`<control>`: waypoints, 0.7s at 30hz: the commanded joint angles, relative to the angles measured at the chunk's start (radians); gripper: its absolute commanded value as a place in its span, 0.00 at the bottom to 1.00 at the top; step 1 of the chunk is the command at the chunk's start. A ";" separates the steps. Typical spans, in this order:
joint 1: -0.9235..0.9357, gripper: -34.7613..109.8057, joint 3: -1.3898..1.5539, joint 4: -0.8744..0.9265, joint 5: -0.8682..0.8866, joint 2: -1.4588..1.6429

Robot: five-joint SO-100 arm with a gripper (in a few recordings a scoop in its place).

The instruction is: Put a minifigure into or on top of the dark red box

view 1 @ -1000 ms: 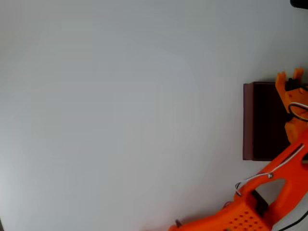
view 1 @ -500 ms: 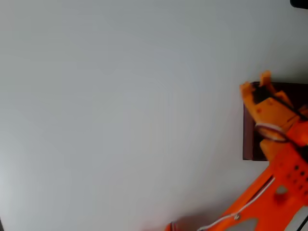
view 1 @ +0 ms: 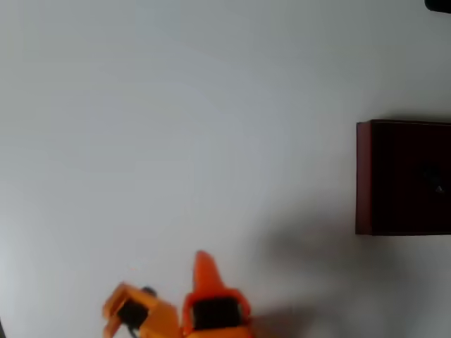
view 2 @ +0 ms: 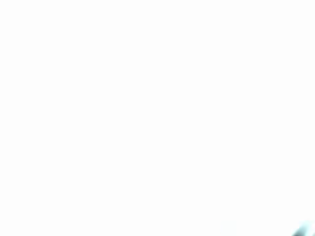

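The dark red box [view 1: 363,176] sits at the right edge of the overhead view, with maroon walls and a near-black inside. A faint small greyish shape, which may be the minifigure [view 1: 431,177], lies inside it near the right edge; it is too dim to be sure. My orange gripper [view 1: 158,285] is far from the box, at the bottom left of centre. Its fingers show as one pointed tip [view 1: 204,271], not spread apart. The wrist view is washed out to white.
The white table [view 1: 176,127] spreads bare across the left and middle of the overhead view. A soft shadow lies on it to the left of and below the box. A small dark object [view 1: 438,4] sits at the top right corner.
The arm has swung from above the box, at the right, to the bottom left of the overhead view. The whole box interior is now uncovered.
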 commanded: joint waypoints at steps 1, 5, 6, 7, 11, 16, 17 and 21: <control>-0.199 0.25 0.186 -0.026 0.009 0.160; -0.383 0.24 0.357 -0.072 -0.057 0.245; -0.431 0.24 0.403 -0.074 -0.066 0.290; -0.474 0.24 0.437 -0.098 -0.074 0.285; -0.569 0.24 0.480 -0.115 -0.097 0.287; -0.592 0.24 0.549 -0.147 -0.080 0.287; -0.598 0.24 0.555 -0.158 -0.080 0.288; -0.604 0.24 0.557 -0.160 -0.051 0.288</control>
